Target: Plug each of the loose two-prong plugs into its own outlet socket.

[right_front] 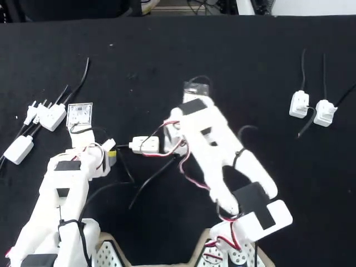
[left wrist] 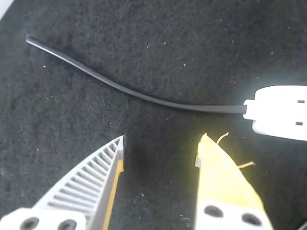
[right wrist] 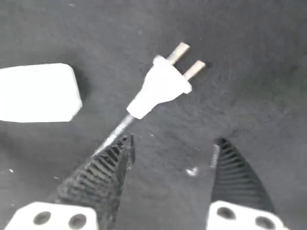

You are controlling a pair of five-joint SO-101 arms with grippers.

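Our right tool (right wrist: 175, 140) hung wide open over a loose two-prong plug (right wrist: 163, 84) lying ungripped on the surface (right_front: 250, 55). Our left tool (left wrist: 163, 139), also wide and empty, sat near an outlet socket (left wrist: 278, 112) at mid-frame. We judged this pair unjoined. A cluster of white connectors (right_front: 41, 115) lay at the left edge.

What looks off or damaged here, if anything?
Yellow tape on one finger of the left gripper looks frayed: loose threads stick out near its tip. The two-prong plug by the right gripper lies unplugged, prongs straight. Nothing else stands out.
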